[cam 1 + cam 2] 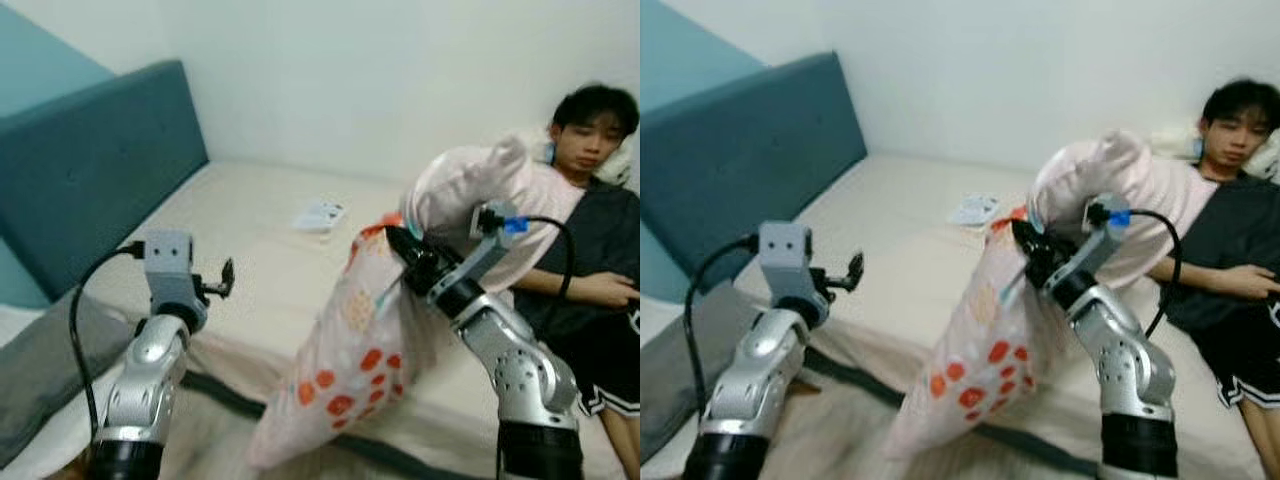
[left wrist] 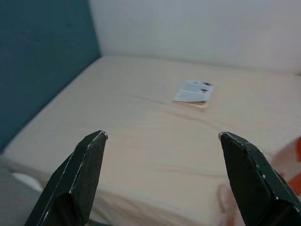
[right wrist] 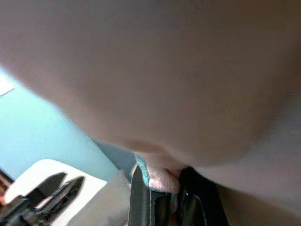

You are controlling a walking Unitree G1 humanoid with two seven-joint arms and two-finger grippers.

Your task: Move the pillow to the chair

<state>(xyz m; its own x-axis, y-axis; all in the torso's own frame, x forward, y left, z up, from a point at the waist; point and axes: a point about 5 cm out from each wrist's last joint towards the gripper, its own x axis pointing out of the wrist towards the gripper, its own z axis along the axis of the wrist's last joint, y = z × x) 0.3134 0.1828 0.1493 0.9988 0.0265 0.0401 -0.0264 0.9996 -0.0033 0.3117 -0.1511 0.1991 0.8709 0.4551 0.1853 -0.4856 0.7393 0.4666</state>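
Note:
A long pale pink pillow (image 1: 350,350) with orange and red spots hangs lifted above the bed, its lower end near the mattress edge. My right gripper (image 1: 400,248) is shut on its fabric near the upper part; in the right wrist view the pillow (image 3: 155,70) fills the picture and its hem sits pinched between the fingers (image 3: 141,197). My left gripper (image 1: 226,277) is raised over the bed's near left side, open and holding nothing; its fingers (image 2: 80,174) stand wide apart above the sheet.
A beige bed (image 1: 250,240) with a teal headboard (image 1: 90,170) lies ahead. A small booklet (image 1: 320,214) rests on the sheet. A person (image 1: 600,250) in a dark shirt sits at the bed's right side, close to my right arm. A grey cushion (image 1: 40,370) lies at lower left.

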